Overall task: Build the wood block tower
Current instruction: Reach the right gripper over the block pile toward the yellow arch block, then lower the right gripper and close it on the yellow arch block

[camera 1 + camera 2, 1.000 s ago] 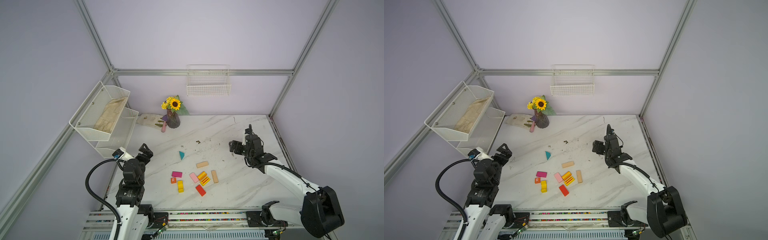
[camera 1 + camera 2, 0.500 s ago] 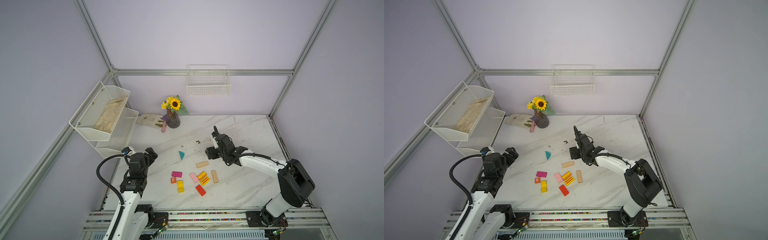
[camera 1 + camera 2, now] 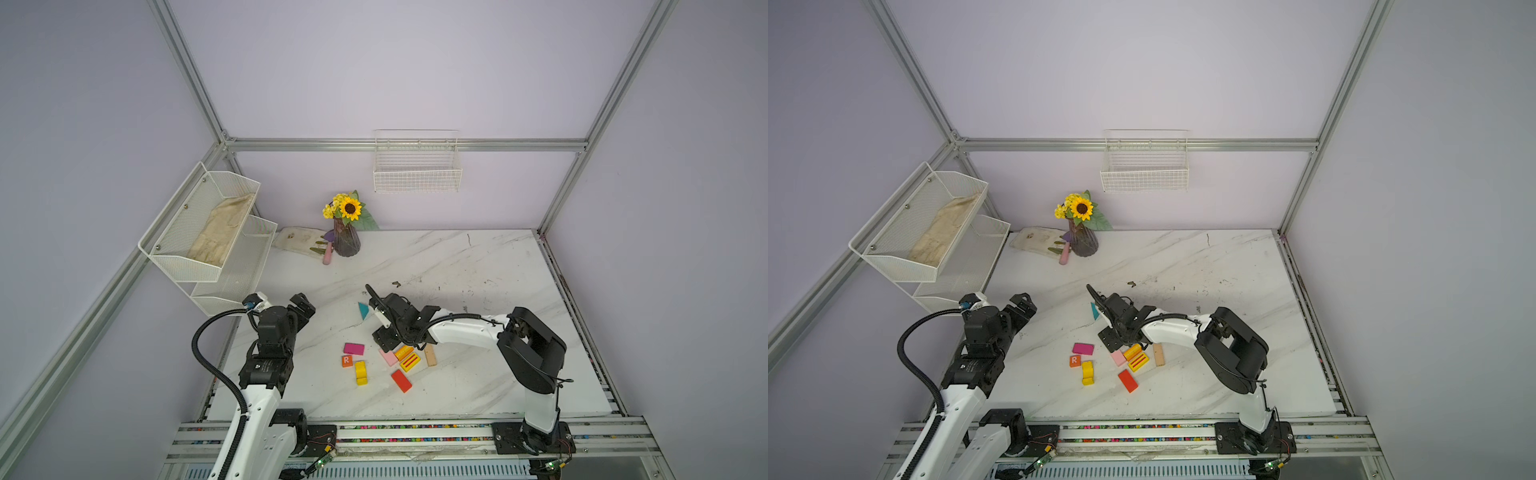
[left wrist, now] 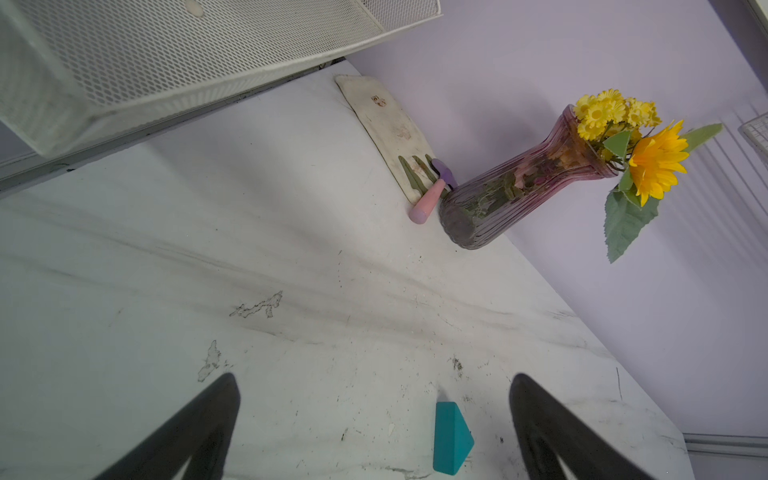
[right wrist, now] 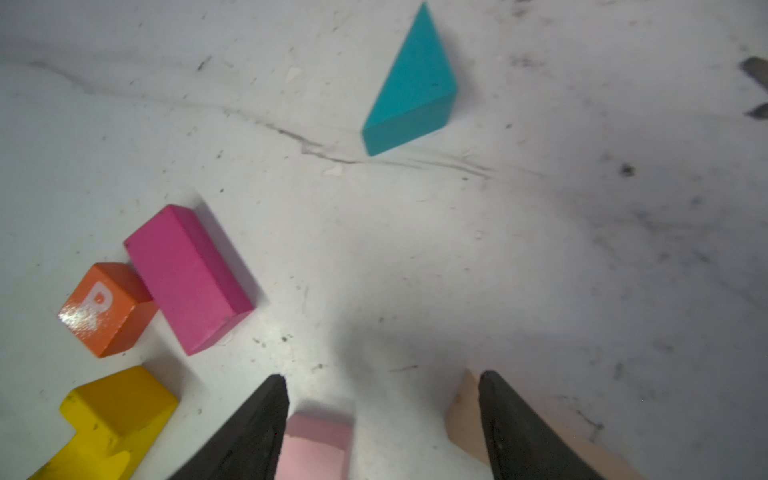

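Your right gripper (image 5: 380,376) stands open and empty, low over the table (image 5: 540,249), with the pink block (image 5: 316,444) under its gap and the tan block (image 5: 461,415) just beside one jaw, both near the teal triangle (image 5: 411,83). Your left gripper (image 4: 372,376) is wide open too, holds nothing, and faces the teal triangle from apart. I judge that no tower is begun: the wood blocks (image 5: 187,278) lie single near the teal triangle, so all the stacking is left.

In a top view the wood blocks (image 3: 409,362) lay clustered on the table (image 3: 478,270) at lower centre of the frame, with the R cube (image 3: 347,360) at the cluster's left. The triangle block (image 3: 363,309) lay apart, above them. The vase (image 3: 346,243) stood higher, against the back wall, and the rack (image 3: 208,232) hung left of it.
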{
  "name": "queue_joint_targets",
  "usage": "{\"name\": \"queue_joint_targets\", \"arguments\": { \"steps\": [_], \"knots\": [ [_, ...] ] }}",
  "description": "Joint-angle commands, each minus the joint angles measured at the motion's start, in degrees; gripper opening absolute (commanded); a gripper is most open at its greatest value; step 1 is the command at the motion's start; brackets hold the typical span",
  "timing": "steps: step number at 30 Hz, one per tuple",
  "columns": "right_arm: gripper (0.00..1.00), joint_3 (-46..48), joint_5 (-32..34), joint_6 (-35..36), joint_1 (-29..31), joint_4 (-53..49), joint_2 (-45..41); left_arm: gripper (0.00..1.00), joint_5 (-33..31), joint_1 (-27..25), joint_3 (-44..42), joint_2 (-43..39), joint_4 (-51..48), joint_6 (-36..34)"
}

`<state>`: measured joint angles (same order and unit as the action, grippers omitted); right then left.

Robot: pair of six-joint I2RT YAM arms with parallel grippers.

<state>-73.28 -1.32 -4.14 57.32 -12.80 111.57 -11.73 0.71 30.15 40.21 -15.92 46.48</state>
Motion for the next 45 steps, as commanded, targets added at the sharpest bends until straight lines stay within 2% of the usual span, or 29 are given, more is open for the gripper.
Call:
{"name": "queue_joint_targets", "arguments": {
  "steps": [1, 8, 16, 20, 27, 38, 45],
  "knots": [
    [0.75, -2.6, -1.8, 2.4, 2.7, -2.7, 2.5, 1.00, 0.2, 0.4, 1.8, -0.6, 1.9, 0.7],
    [0.76, -5.7, -2.6, 2.8, 6.9, -3.3, 5.4, 1.00, 0.5, 0.4, 1.9, -0.1, 1.9, 1.0],
    [0.76, -2.7, -1.4, 1.8, 7.8, -0.7, 0.5, 1.00, 0.7, 0.3, 2.0, 0.1, 1.8, 1.1],
    [0.78, -1.6, -1.5, 2.6, 10.1, 0.6, -1.6, 1.00, 0.4, 0.4, 2.0, 0.2, 1.7, 1.1],
    [0.80, -3.7, -1.9, 5.0, 14.1, -0.8, 1.2, 1.00, 0.4, 0.4, 2.0, 0.3, 1.7, 1.2],
    [0.78, -8.8, 2.2, 7.5, 17.7, -6.2, 7.6, 1.00, 0.5, 0.3, 2.1, 0.6, 1.7, 1.2],
    [0.76, -7.1, 6.6, 8.7, 18.0, -8.4, 5.5, 1.00, 0.7, 0.4, 2.3, 0.6, 1.6, 1.3]
  ]
}}
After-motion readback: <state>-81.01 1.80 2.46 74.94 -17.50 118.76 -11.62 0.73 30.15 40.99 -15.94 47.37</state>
